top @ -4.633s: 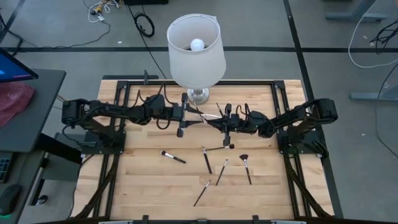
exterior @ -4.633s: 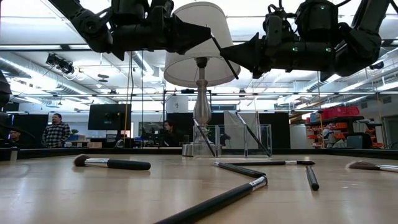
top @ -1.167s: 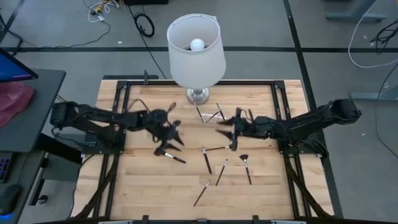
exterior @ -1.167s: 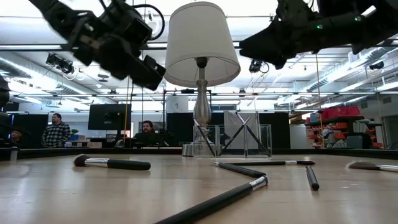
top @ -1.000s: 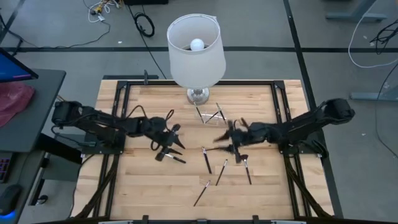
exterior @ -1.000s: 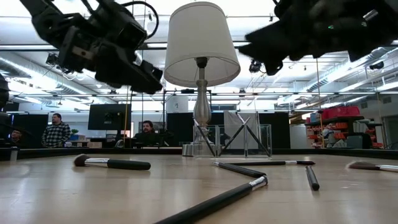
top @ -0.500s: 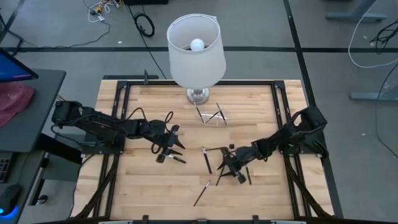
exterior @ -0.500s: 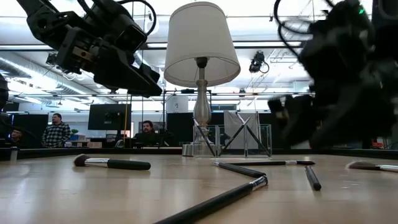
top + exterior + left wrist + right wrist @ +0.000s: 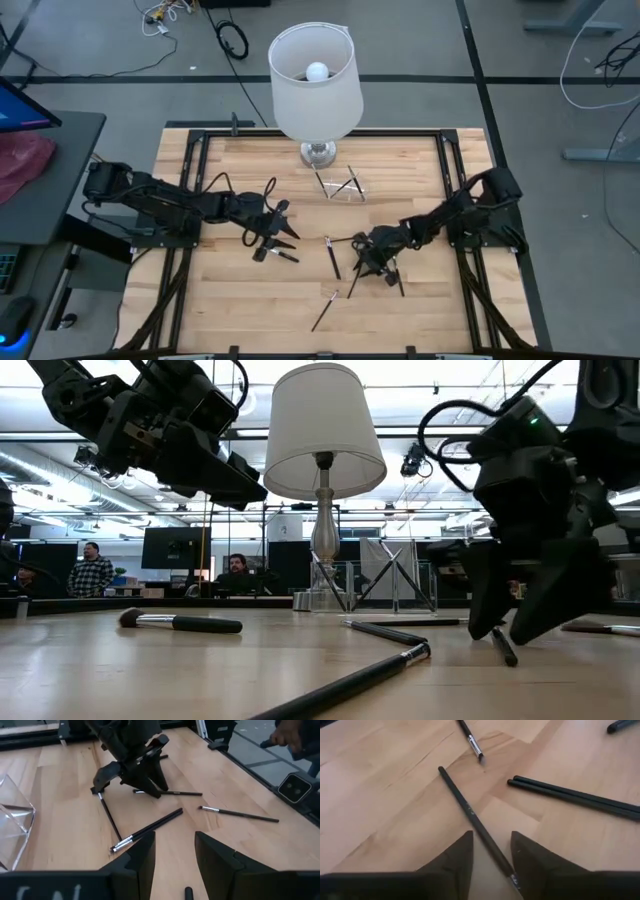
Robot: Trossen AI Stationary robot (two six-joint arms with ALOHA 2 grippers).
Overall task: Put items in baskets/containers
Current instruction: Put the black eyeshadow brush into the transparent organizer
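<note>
A brush is lying between our right gripper's (image 9: 490, 851) open fingers, now lowered onto the table and narrowing for a pickup, while our left gripper (image 9: 172, 852) is hovering open.

A tall white lamp (image 9: 316, 80) is standing at the far middle of the wooden table (image 9: 240, 300), crowding the clear box (image 9: 340, 186) just beside its base. Loose brushes (image 9: 335, 262) are cluttering the centre. The near strip and both side edges of the table are lying open for passing.
</note>
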